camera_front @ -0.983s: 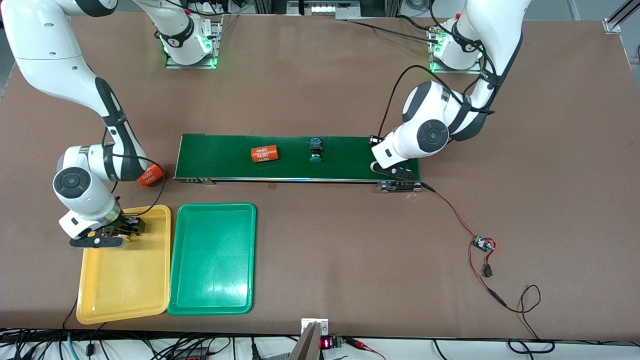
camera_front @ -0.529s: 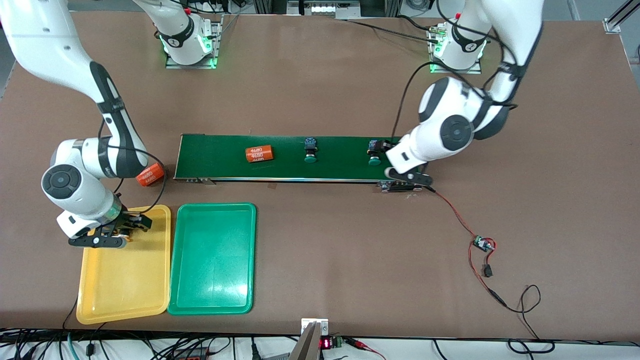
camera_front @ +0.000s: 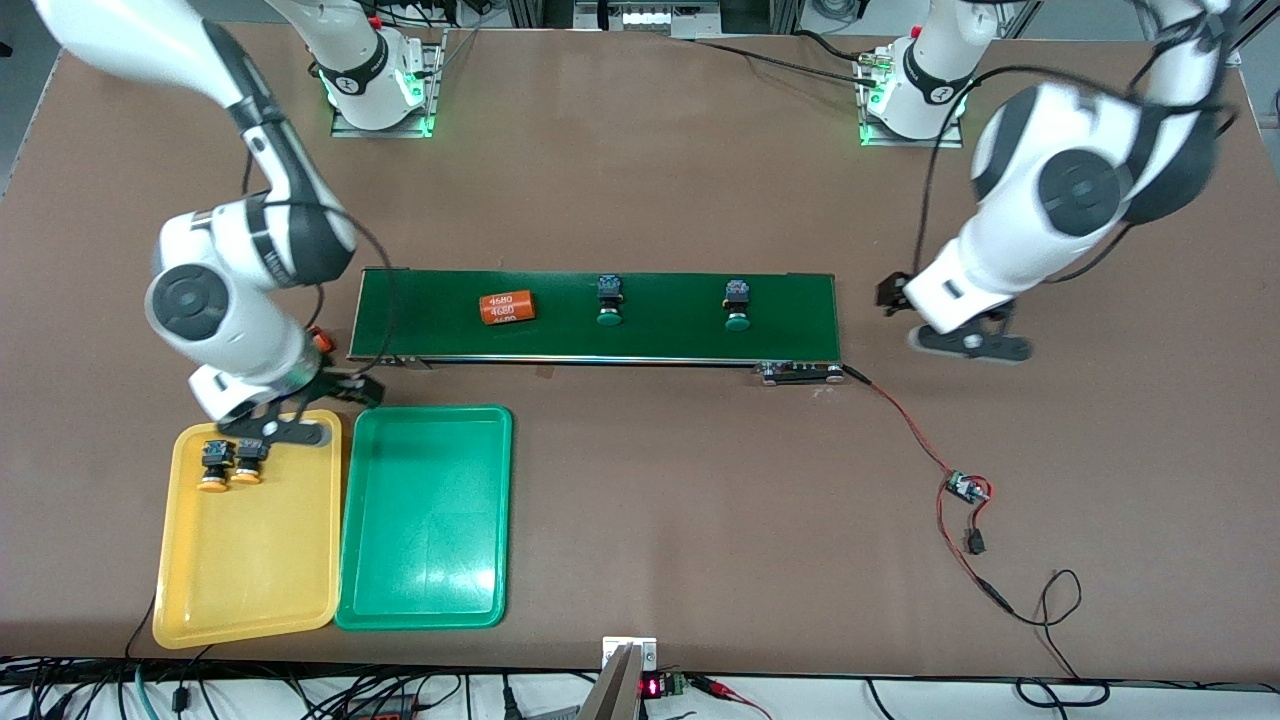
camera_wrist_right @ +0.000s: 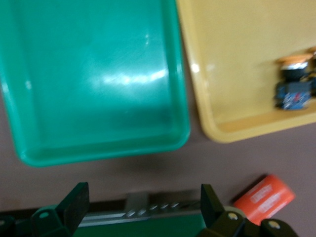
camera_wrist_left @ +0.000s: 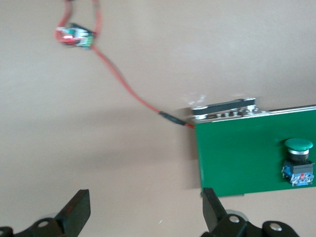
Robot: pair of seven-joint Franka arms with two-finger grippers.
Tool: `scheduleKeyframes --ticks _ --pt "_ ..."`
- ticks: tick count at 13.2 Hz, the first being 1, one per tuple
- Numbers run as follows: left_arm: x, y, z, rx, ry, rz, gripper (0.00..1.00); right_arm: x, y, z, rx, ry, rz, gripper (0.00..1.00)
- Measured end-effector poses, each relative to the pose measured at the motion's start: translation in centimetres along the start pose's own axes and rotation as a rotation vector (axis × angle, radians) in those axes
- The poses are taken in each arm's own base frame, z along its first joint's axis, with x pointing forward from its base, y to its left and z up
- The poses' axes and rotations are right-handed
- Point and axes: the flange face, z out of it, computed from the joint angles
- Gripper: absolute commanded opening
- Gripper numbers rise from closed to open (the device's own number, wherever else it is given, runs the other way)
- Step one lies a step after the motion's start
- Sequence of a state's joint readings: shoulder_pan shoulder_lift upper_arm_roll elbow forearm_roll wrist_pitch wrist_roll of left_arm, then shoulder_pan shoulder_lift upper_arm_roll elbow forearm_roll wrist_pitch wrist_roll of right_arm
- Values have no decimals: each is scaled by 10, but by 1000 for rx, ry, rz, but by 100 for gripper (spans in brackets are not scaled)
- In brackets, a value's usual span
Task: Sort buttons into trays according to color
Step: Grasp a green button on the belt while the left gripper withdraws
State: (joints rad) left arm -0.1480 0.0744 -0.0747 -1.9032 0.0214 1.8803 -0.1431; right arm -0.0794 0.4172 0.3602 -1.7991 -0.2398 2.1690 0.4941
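1. I see the yellow tray at the right arm's end of the surface, with 2 yellow-capped buttons lying side by side in it, at the end nearest the conveyor belt.
2. My right gripper hangs over the edge of the yellow tray beside those buttons, fingers spread apart and holding nothing; the right wrist view shows both fingers well apart with the edge of the belt between them.
3. An orange cylinder lies on the surface just off the belt's end, mostly hidden under the right arm.
4. The green tray sits just beside the yellow one, toward the left arm's end, with no buttons in it.
5. The conveyor belt carries another orange cylinder printed 4680, then 2 green-capped buttons: the first green button near the middle and the second green button toward the left arm's end, well apart.
6. My left gripper hangs over the bare surface just off the belt's end, fingers apart and holding nothing.
7. A red wire runs from the belt to a small circuit board.
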Motion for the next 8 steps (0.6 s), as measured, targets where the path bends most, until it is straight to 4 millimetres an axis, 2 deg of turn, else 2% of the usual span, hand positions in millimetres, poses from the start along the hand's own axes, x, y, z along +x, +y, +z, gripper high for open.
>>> scheduleKeyframes --ticks 2,4,6,8 --pt "-18 -44 -49 -3 34 -57 100 -31 -41 -2 13 -19 34 100" --pt "-29 -80 -95 -3 101 -8 100 -56 -74 -1 23 -37 59 100" --pt "-31 -94 -128 5 155 88 100 -71 -94 0 35 -52 83 100" --pt "-36 -104 -146 5 136 103 100 -83 -109 -1 47 -65 90 100"
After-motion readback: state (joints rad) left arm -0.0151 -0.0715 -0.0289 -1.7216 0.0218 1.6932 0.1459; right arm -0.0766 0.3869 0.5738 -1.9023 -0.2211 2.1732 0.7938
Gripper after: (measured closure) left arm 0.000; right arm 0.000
